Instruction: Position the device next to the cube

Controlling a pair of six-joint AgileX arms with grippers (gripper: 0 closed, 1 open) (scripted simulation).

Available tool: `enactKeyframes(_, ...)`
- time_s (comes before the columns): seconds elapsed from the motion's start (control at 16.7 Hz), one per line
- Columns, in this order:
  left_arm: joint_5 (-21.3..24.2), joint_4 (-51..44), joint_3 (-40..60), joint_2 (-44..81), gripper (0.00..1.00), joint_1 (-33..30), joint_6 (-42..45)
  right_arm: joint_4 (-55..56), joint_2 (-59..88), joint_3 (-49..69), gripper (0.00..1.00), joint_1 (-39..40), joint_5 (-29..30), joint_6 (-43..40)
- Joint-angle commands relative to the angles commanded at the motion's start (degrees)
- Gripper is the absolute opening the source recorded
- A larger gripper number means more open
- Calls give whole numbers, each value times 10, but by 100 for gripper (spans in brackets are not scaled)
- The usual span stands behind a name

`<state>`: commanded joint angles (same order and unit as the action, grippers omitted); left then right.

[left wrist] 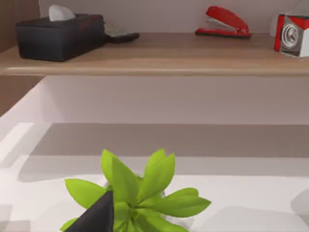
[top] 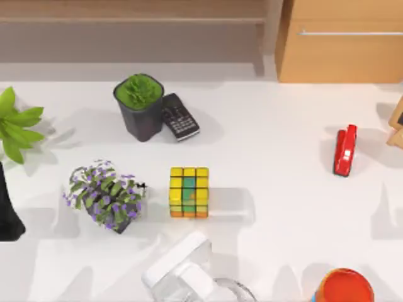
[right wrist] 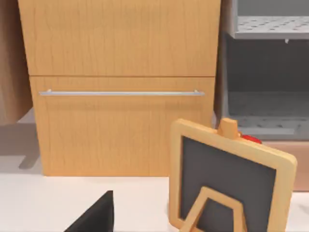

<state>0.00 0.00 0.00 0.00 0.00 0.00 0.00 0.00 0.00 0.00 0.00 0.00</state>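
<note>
The cube (top: 189,192) sits on the white table (top: 277,151) just left of centre, with mostly yellow squares on top plus green and orange ones. The device is the small black keypad phone behind the cube. My left arm (top: 7,214) is a dark shape at the table's left edge, far left of the cube. A dark part of the left gripper (left wrist: 94,217) shows in the left wrist view, over a green leafy plant (left wrist: 137,191). In the right wrist view, a dark part of my right gripper (right wrist: 96,215) hangs beside a small wooden chalkboard easel (right wrist: 231,183).
A purple-flowered plant (top: 104,195) stands just left of the cube. A potted green plant (top: 140,106) and a small black keypad phone (top: 181,116) sit behind it. A red stapler (top: 345,150) lies at right. A white object (top: 179,270) and an orange round thing (top: 343,286) are at the front edge.
</note>
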Motion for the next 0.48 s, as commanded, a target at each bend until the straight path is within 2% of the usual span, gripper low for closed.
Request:
enactKeyframes(0.24,0,0,0,0,100,0,0,-14,19,13,100,-9,0,-17)
enactKeyframes(0.48,0,0,0,0,100,0,0,-83,128,81,100,-52,-2,-98)
